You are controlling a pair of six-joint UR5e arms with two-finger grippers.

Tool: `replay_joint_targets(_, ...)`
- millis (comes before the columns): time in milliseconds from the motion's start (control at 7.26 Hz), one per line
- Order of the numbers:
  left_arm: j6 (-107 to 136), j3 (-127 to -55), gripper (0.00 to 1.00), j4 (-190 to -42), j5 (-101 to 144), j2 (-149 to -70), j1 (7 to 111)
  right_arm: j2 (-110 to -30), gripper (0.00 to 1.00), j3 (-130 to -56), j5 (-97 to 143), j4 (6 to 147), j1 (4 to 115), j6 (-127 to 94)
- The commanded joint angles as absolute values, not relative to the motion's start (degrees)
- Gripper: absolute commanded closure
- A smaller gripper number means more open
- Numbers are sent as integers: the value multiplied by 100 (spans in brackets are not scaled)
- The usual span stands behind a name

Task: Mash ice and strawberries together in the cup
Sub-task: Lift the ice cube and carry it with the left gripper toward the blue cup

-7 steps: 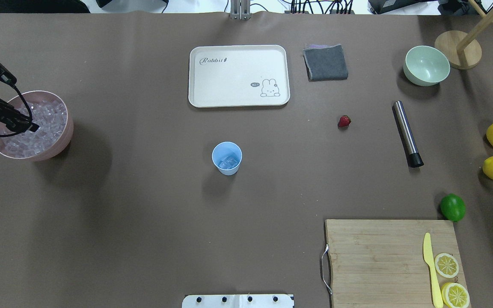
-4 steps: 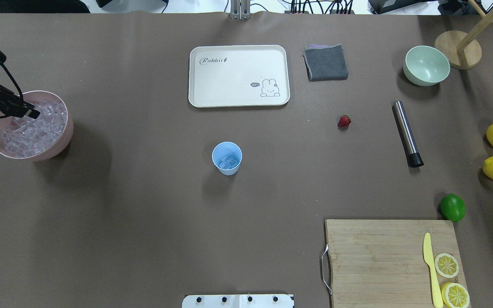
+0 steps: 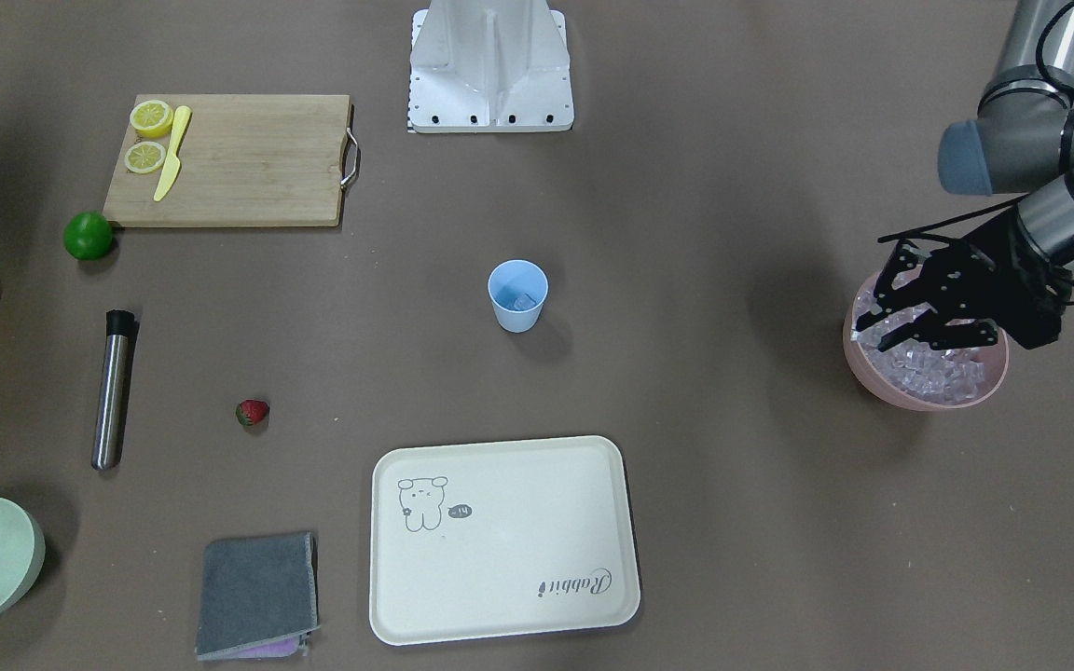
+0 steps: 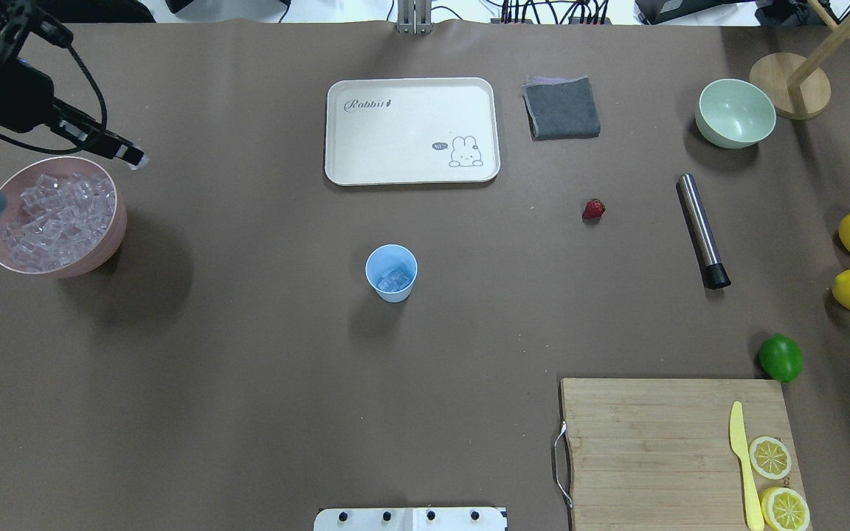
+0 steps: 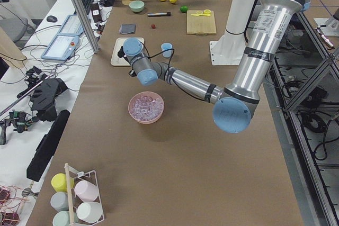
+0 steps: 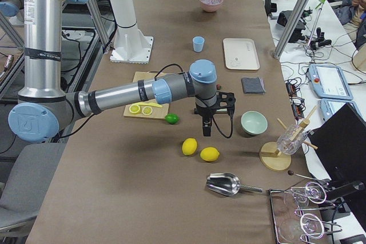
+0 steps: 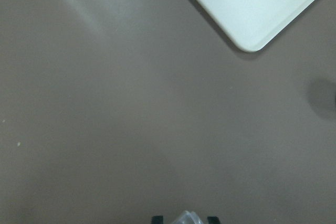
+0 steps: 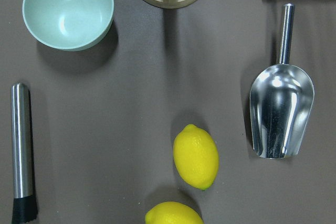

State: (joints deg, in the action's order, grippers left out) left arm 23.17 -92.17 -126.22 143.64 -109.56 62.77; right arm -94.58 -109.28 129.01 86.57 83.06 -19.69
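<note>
Flanking the cup (image 4: 391, 274): tray (image 4: 395, 147), strawberry (image 4: 593, 209), steel rod (image 4: 699, 225), bowl (image 4: 119, 227) of ice (image 4: 56, 214).

Brown tabletop (image 7: 131, 108) everywhere, cream tray (image 7: 252, 3) corner top right, and down low the left gripper (image 7: 184, 220) pinches one ice cube (image 7: 187, 217).

I read "Rabbit" in script on the cream tray (image 4: 410, 129), and "hi" in its small dark speech bubble (image 4: 438, 146).
</note>
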Motion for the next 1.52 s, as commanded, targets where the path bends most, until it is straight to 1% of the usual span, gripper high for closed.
replay_joint_targets(0,3126,-9404,100,-12647,14048,-11415,5733,-9413,0,-10925,12894,8657,8306,-1969)
replay_joint_targets(276,3888,-9448,100,-12656,13696,-11828,5258,-9396,0,-10934,12894,8657,8306,-1960)
replay_joint_targets(413,4459,-9631,100,-12691,13032,-11891,4751,-9396,0,-10942,12894,8657,8306,-1960)
replay_joint_targets(965,5237,-9642,100,-13164,11228,-12111,3370,-9387,0,-10969,12920,8648,8306,-1943)
replay_joint_targets(1378,5238,-9589,100,-13228,10863,-12111,3094,-9457,0,-11013,12929,8649,8306,-1951)
